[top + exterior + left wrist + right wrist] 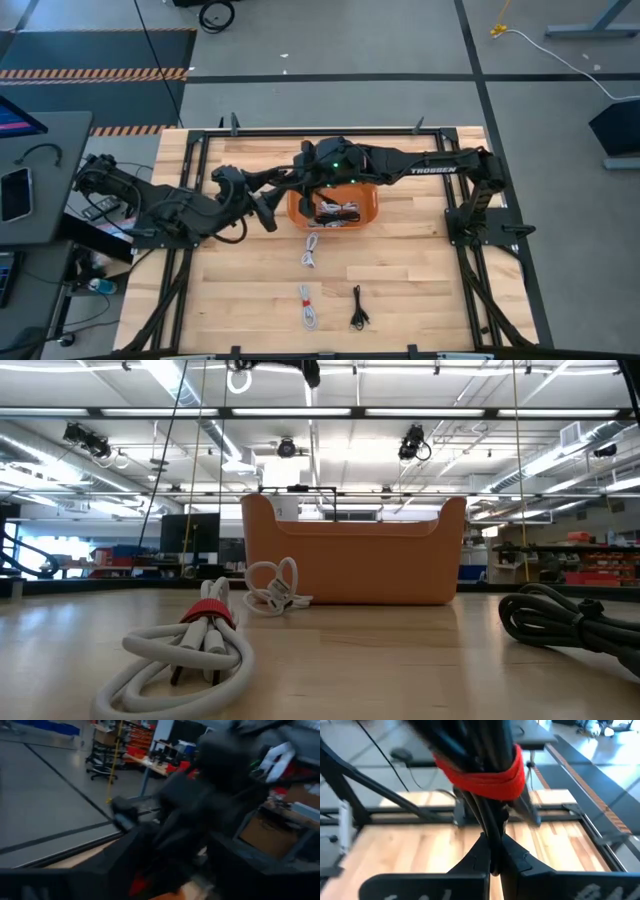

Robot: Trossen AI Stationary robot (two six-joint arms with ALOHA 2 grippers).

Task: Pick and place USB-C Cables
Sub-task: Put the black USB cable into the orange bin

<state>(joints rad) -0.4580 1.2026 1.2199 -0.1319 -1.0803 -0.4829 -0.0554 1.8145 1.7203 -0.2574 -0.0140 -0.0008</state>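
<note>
High view: we see a pale wood-plank table (pixel 420 270), grey floor around it, "TROSSEN" lettered on the right arm (pixel 432 170). Our right gripper (pixel 492 862) pinches a black cable with red band (pixel 490 775) above the orange bin (pixel 370 212). The left gripper (pixel 268 215), beside the bin, is open. Three cables (pixel 308 308) lie on open boards nearer the front edge.

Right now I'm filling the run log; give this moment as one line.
right gripper: shut on black cable with red band | left gripper: open beside orange bin | three cables on table

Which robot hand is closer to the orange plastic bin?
The right gripper, over the orange plastic bin and shut on a black cable with a red band. The left gripper sits just beside the bin's edge.
</note>
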